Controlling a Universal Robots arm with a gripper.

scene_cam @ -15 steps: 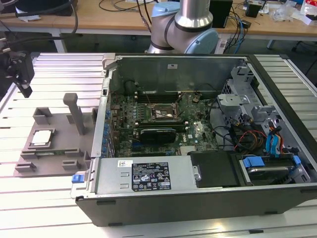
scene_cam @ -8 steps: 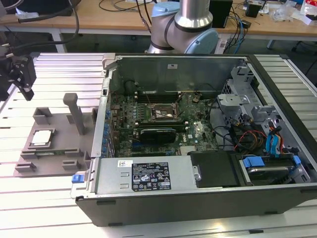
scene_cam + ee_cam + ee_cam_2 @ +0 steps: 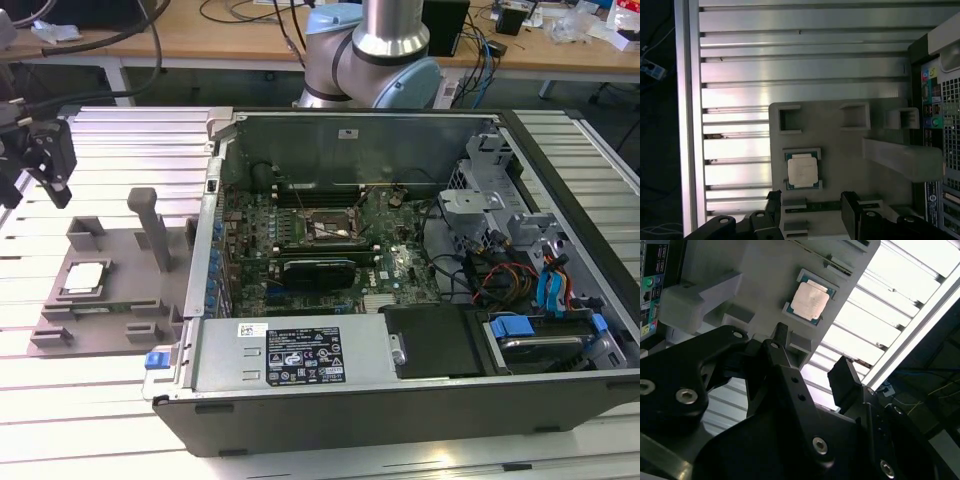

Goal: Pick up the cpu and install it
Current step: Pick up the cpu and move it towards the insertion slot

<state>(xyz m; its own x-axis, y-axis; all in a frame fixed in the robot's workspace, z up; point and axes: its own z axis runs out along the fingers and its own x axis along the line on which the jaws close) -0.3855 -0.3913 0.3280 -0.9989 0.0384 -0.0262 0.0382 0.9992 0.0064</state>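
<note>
Cpu [image 3: 802, 170] lies flat in its recess in the grey tray [image 3: 840, 150], just ahead of the pincer [image 3: 812, 210], which hovers clear of it with fingers spread and empty. I judge the pick-up step is in hand: the grasp calls for a square descent, one finger on either side of the thin rim. The tray sits by the bench [image 3: 100, 420] edge on the exterior view's left. Beyond it, the open computer case [image 3: 350, 140] holds the socket [image 3: 328, 228].
</note>
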